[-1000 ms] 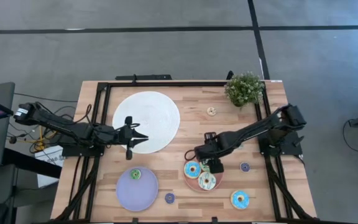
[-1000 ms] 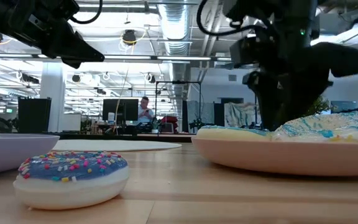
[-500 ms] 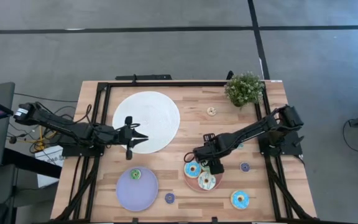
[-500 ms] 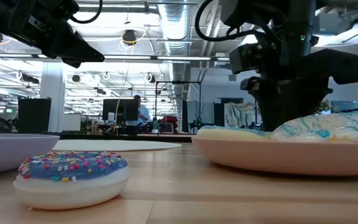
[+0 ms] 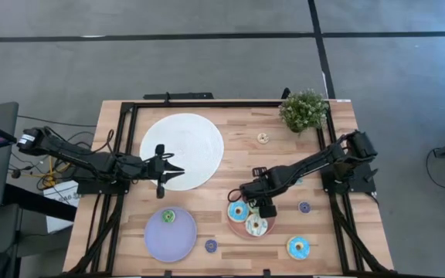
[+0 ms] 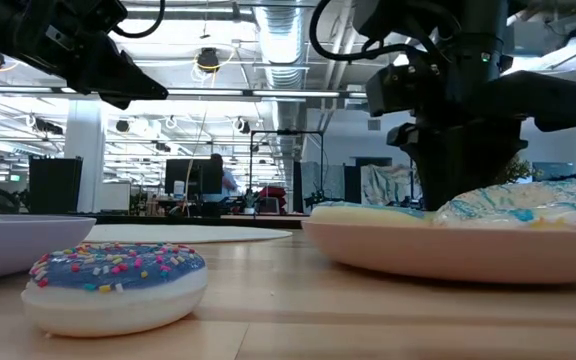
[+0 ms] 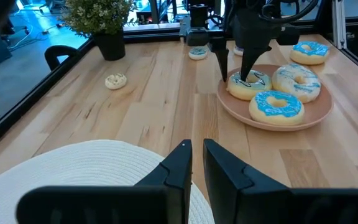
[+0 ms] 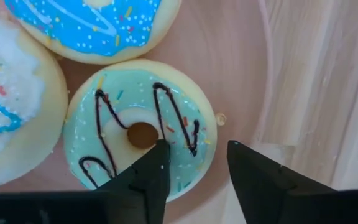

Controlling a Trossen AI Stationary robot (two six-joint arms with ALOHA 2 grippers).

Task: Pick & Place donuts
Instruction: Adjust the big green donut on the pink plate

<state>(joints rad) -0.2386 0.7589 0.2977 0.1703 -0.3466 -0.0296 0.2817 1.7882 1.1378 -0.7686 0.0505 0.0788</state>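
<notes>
On the pink plate you have three donuts: a mint one with dark zigzag lines, a blue one and a white one. Your right gripper stands over the mint donut, one finger at its hole, one past its rim, the jaws partly open and not yet gripping it. Six more donuts lie elsewhere: one on the lilac plate, five on the table. Your left gripper hangs almost closed and empty over the white disc.
</notes>
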